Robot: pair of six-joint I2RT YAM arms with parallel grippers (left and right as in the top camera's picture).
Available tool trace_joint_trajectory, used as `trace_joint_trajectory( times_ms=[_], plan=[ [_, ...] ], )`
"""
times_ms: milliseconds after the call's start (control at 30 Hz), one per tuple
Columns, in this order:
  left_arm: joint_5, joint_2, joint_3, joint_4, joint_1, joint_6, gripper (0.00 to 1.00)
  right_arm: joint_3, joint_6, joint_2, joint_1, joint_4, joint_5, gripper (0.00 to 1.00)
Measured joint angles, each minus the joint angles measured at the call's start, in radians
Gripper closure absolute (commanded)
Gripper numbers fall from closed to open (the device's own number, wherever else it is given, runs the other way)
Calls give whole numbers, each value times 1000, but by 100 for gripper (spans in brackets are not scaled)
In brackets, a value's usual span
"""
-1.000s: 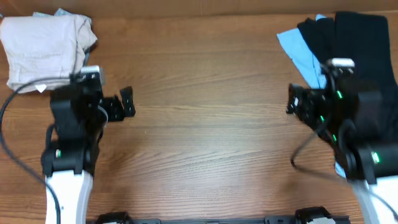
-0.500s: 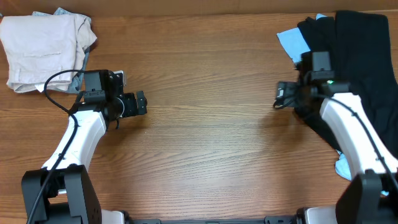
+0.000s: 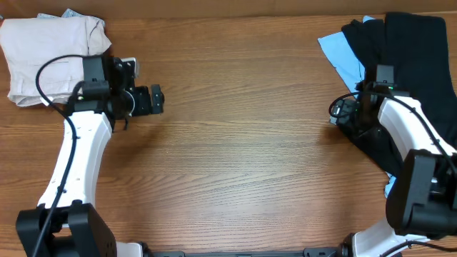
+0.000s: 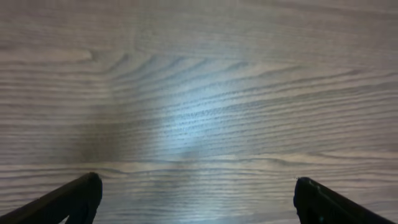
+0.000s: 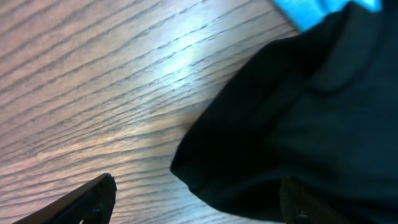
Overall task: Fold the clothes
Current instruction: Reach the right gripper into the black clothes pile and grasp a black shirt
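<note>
**Right gripper open at the edge of the black T-shirt; left gripper open over bare desk**

The black T-shirt (image 3: 418,64) lies in a loose heap along the right edge of the desk (image 3: 243,164), reaching up to the far right corner. The right gripper (image 3: 337,114) sits at the heap's inner, left-hand border. In the right wrist view its jaws stand wide apart with a rounded fold of the black T-shirt (image 5: 292,118) lying between them. One fingertip (image 5: 87,200) is over bare wood. The other is dim against the dark cloth on the opposite side. The cloth is not pinched.

The left gripper (image 3: 151,100) hangs over bare wood near the far left part of the desk. Its jaws are spread wide and nothing is between them; the left wrist view shows only wood grain between the two fingertips (image 4: 71,199).

The whole middle of the desk, from the far edge to the near edge, is bare wood between the two arms.

A light-blue garment (image 3: 341,51) sticks out from under the black heap toward the far edge, just beyond the right gripper. A sliver of it shows again at the near right edge. A beige garment (image 3: 46,57) lies bunched in the far left corner, close behind the left arm. A scrap of grey-blue garment (image 3: 70,12) peeks out at its far side.
</note>
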Motion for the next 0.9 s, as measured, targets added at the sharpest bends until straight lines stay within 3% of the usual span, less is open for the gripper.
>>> trace_joint_trajectory(
  times_ms=[167,300,400,467,533,767,900],
  plan=[
    [1,-3,48,-15,0,37,0,-27,-12,6,3,34,-10,24],
    [1,-3,55,-16,0,79,0,-62,-16,6,3,91,-13,41],
    [1,-3,55,-18,0,100,0,-106,-16,6,3,119,-12,48],
    [1,-3,55,-18,0,104,0,-122,-19,6,3,123,-12,59],
    [1,-3,55,-18,0,105,0,-125,-18,6,3,138,-8,94],
    [1,-3,55,-2,0,105,0,-125,-11,6,3,154,39,96],
    [1,-3,55,44,0,105,0,-90,10,5,8,52,35,96]
  ],
)
